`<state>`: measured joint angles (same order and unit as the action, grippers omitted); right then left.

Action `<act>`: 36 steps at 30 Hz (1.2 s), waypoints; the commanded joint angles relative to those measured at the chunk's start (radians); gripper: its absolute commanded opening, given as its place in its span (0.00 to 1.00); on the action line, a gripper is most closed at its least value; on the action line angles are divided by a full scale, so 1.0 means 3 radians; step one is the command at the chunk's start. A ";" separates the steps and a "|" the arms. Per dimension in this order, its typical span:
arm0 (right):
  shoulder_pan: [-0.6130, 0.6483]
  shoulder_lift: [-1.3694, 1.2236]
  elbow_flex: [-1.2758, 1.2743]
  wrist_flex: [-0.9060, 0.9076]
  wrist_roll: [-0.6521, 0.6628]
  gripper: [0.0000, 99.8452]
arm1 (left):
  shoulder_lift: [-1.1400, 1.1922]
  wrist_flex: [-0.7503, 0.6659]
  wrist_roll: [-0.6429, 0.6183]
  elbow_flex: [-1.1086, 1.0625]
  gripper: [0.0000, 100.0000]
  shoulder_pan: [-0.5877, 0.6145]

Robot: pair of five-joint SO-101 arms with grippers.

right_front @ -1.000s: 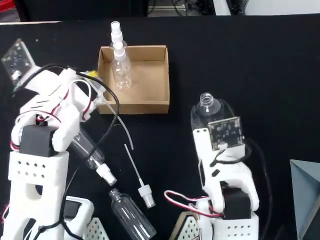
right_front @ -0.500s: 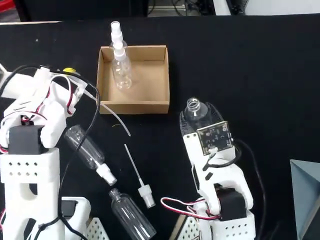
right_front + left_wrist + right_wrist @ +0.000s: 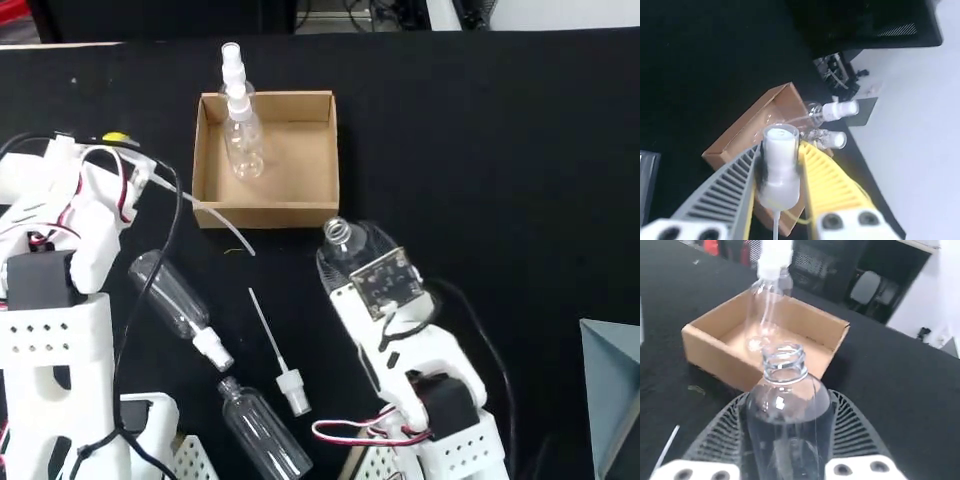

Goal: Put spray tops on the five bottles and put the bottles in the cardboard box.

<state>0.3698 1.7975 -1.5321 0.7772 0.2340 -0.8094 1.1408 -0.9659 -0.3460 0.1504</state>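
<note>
An uncapped bottle [image 3: 786,385] sits clamped in the right end effector [image 3: 788,417], just in front of the cardboard box [image 3: 300,214] on the bench [image 3: 500,130]. The left end effector [image 3: 780,152] pinches a spray top [image 3: 779,175] beside the box — a capped bottle [image 3: 244,140] stands inside.

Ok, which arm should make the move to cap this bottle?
Left, probably. The left pincer holds the spray top with the dip tube free, so it can lower that into the open neck while the right pincer holds the bottle upright.
</note>
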 commanded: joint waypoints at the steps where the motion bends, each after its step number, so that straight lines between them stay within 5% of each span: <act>1: 0.0148 0.0325 0.0003 0.0031 0.0020 0.04 | -0.0102 -0.0256 -0.0026 0.0043 0.03 0.0028; 10: 0.0199 0.0325 -0.0028 0.0036 0.0020 0.04 | -0.0102 -0.0650 -0.0399 -0.0095 0.03 -0.0033; 25: 0.0199 0.0325 -0.0084 0.0036 0.0266 0.04 | -0.0102 -0.0752 -0.0384 -0.0079 0.03 -0.0637; 36: 0.0199 0.0325 -0.0084 0.0051 0.0271 0.04 | -0.0102 -0.1330 -0.0378 -0.0453 0.03 -0.0688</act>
<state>0.3959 1.7975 -1.5597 0.7772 0.3015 -0.8109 0.7802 -1.0810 -0.4948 -0.0399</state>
